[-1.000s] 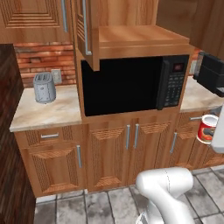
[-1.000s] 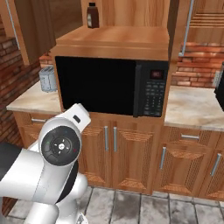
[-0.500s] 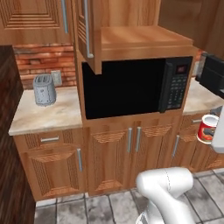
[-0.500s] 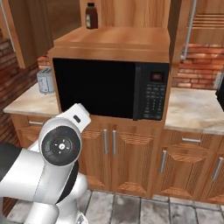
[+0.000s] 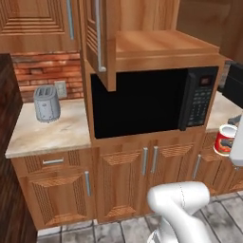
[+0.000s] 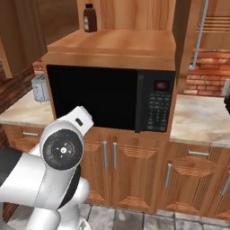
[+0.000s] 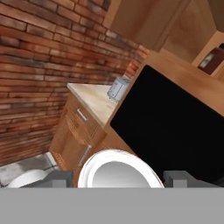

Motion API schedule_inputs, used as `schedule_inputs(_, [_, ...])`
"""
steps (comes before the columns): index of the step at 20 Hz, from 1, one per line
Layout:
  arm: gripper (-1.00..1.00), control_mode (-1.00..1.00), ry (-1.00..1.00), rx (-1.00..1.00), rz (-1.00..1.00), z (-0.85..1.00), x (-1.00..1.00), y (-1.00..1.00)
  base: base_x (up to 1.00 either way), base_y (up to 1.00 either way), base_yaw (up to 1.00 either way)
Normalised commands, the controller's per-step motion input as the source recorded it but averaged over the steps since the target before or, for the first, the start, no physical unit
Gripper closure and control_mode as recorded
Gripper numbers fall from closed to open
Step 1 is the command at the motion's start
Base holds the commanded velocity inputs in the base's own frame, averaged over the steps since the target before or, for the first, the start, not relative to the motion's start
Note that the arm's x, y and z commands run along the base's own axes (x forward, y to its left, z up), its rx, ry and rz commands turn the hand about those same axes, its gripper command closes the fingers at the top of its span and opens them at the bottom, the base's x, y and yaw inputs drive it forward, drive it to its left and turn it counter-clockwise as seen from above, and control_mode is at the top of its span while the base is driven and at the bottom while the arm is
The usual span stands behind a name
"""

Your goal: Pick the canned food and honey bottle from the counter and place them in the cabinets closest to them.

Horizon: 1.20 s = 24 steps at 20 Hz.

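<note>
Red metal with a silvery rim: the canned food hangs in the air at the right of the left base view, off the counter and in front of the base cupboards. In the hand view its round top sits between the two dark tips of the gripper. The jaws stand wide and appear clamped against the sides of the can.

Step in hand, as judged: carrying the can to a wall cabinet. Pickup is done and placement is not. The honey bottle is already on the shelf above the microwave.

The next move calls for:
1. Lifting the can from cupboard height to shelf height.
2. Bringing it level over a wooden shelf before letting go.

Edges and room:
- The microwave projects forward under the open shelf. Its top front edge has to be cleared on the way up.
- A cabinet door stands open at the left of that shelf, edge-on, with its bar handle facing out. It narrows the entry from that side.
- The dark-brown honey bottle stands at the back left of the shelf. The rest of the board is bare wood.
- A toaster stands on the left counter against the brick wall, well apart from the can.
</note>
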Motion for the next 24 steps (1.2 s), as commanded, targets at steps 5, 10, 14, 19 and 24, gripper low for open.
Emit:
schedule_inputs(5, [1.0, 1.0, 0.0, 0.0, 0.0, 0.0, 0.0, 0.0, 0.54, 0.26, -0.02])
schedule_inputs(10, [1.0, 1.0, 0.0, 0.0, 0.0, 0.0, 0.0, 0.0, 0.54, 0.25, -0.02])
schedule_inputs(14, [1.0, 1.0, 0.0, 0.0, 0.0, 0.0, 0.0, 0.0, 0.54, 0.24, -0.02])
schedule_inputs(19, [1.0, 1.0, 0.0, 0.0, 0.0, 0.0, 0.0, 0.0, 0.54, 0.25, -0.02])
schedule_inputs(24, [1.0, -1.0, 0.0, 0.0, 0.0, 0.03, 0.0, 0.0, 0.36, 0.2, -0.02])
